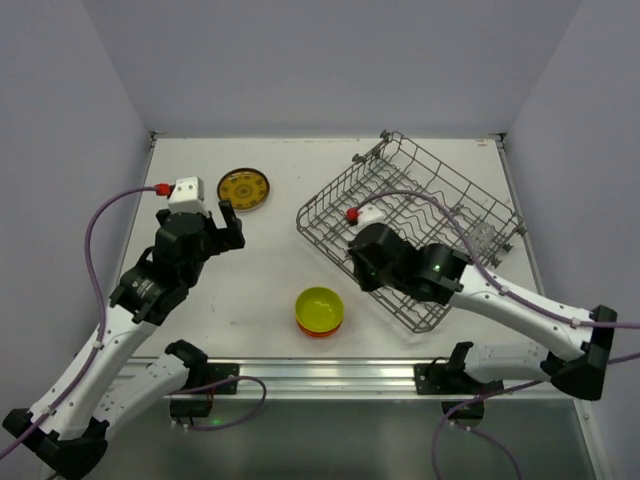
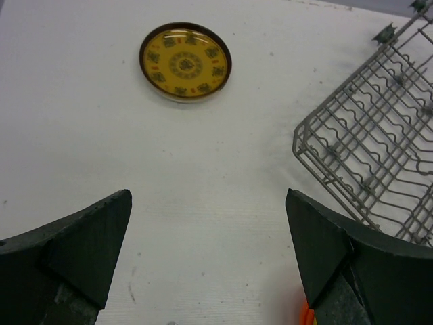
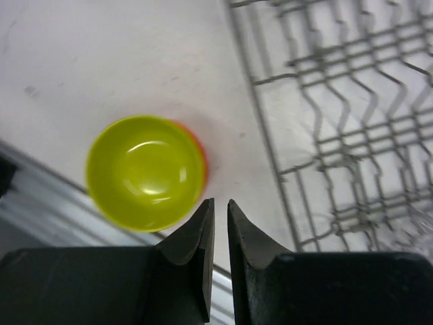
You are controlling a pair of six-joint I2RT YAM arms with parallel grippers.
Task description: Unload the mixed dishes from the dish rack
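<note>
patterned plate lies flat, its markings illegible.

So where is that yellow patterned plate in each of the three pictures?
Top view: the patterned plate lies on the table, upper left of centre, left of the dish rack.
Left wrist view: the plate is near the top, left of centre.
Right wrist view: the plate is not in it.
Shared landmark: the dish rack, at the right edge of the left wrist view and upper right in the right wrist view.
</note>
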